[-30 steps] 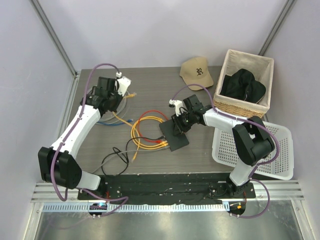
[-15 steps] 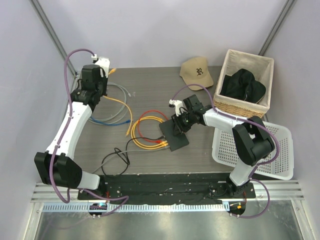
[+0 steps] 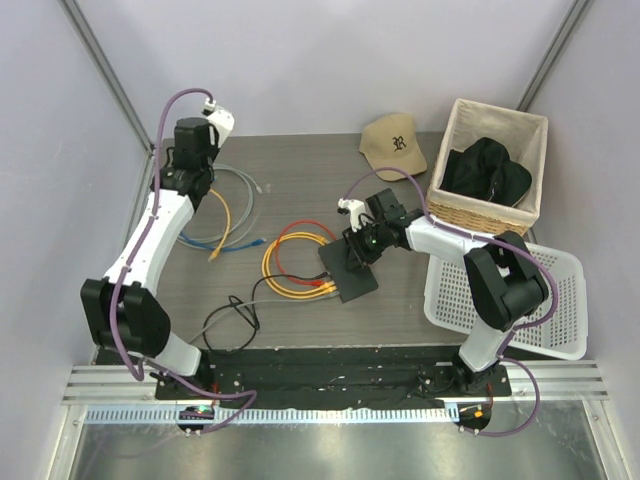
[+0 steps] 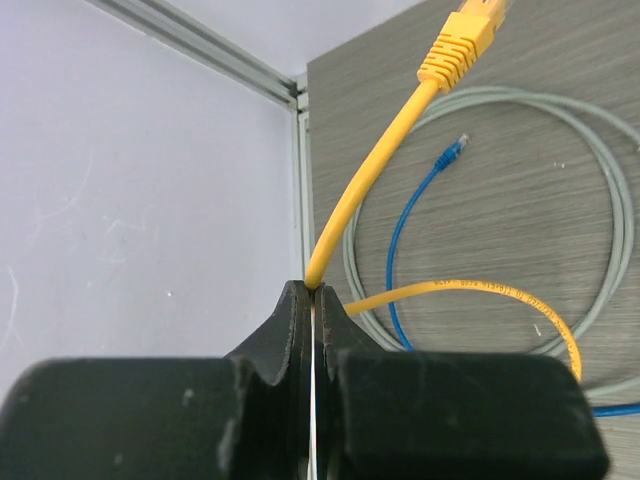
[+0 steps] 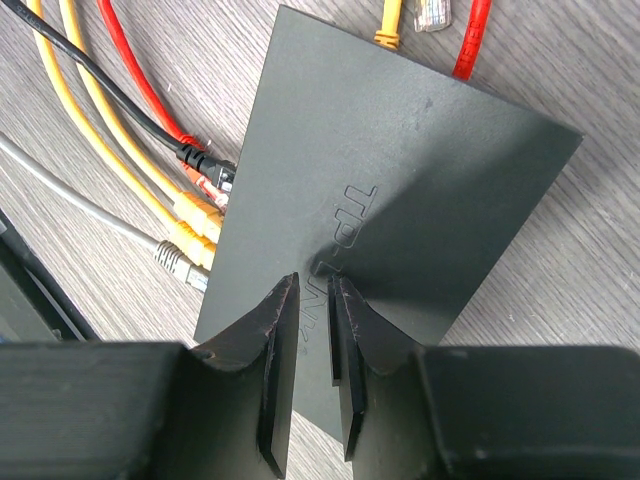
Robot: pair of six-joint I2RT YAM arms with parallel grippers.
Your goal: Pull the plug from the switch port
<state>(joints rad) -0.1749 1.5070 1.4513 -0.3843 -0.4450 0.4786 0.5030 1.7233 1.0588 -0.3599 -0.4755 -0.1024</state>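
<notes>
The switch [image 3: 348, 272], a flat black box, lies mid-table; in the right wrist view its top [image 5: 400, 170] fills the middle of the frame. My right gripper [image 3: 358, 248] stands over it, and this gripper [image 5: 313, 285] has its jaws a narrow gap apart, tips on the lid, nothing between them. Black, yellow and grey plugs [image 5: 195, 215] sit in the switch's left edge. My left gripper [image 3: 197, 178] is at the back left, and this gripper [image 4: 315, 290] is shut on a yellow cable [image 3: 225, 218]. That cable's plug [image 4: 468, 40] is free, far from the switch.
Red and yellow cable loops [image 3: 295, 262] lie left of the switch. A grey coil [image 3: 240, 185] and a blue cable [image 3: 205, 241] lie under the left arm. A tan cap [image 3: 393, 143], a wicker basket [image 3: 455, 212] holding a black garment and a white plastic basket [image 3: 510, 300] stand at the right.
The left arm has swung to the back left corner, drawing the yellow cable and its plug with it. The right arm and the switch have not moved.
</notes>
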